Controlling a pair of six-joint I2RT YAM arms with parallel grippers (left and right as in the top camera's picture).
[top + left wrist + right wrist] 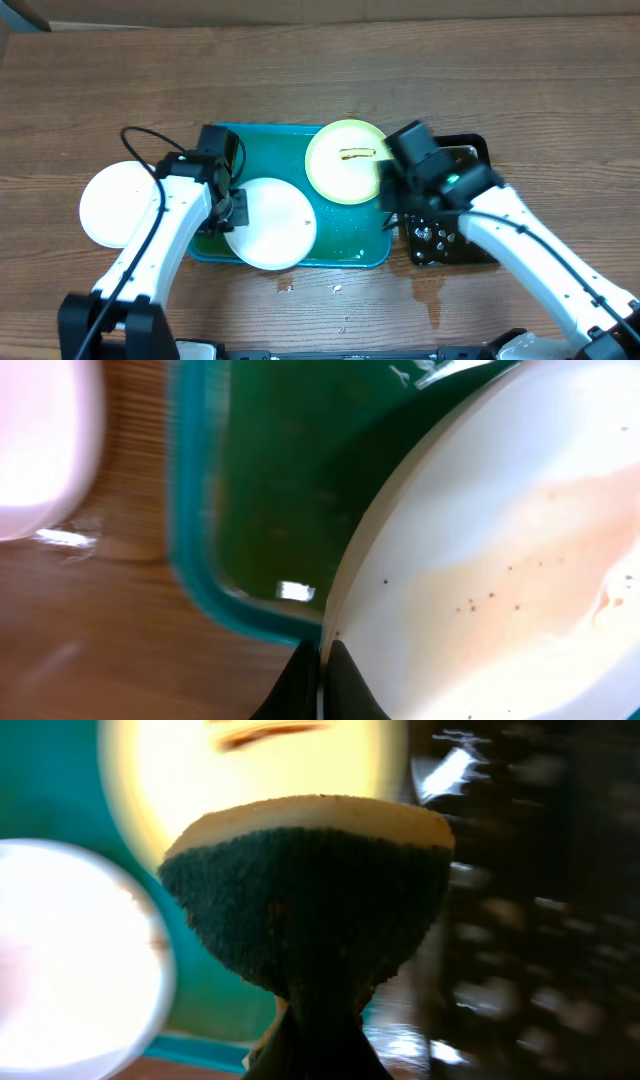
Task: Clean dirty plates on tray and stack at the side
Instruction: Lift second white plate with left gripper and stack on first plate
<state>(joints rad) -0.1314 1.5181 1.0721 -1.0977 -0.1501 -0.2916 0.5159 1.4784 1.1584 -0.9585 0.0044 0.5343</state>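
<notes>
I hold a white plate [272,222] up over the teal tray's front left, and the tray holds a pale yellow-green plate [340,175] with a brown smear at its back right. My left gripper [232,205] is shut on the white plate's left rim [345,625]; that plate shows faint brown stains and specks [500,575]. A second white plate [115,205] lies on the table left of the tray. My right gripper [392,190] is shut on a dark green and yellow sponge [305,890] at the tray's right edge, beside the yellow-green plate [250,760].
A black tray of water [450,245] sits right of the teal tray, under my right arm. Water droplets lie on the wood table [300,80] in front of the trays. The tray's teal rim [195,585] shows in the left wrist view.
</notes>
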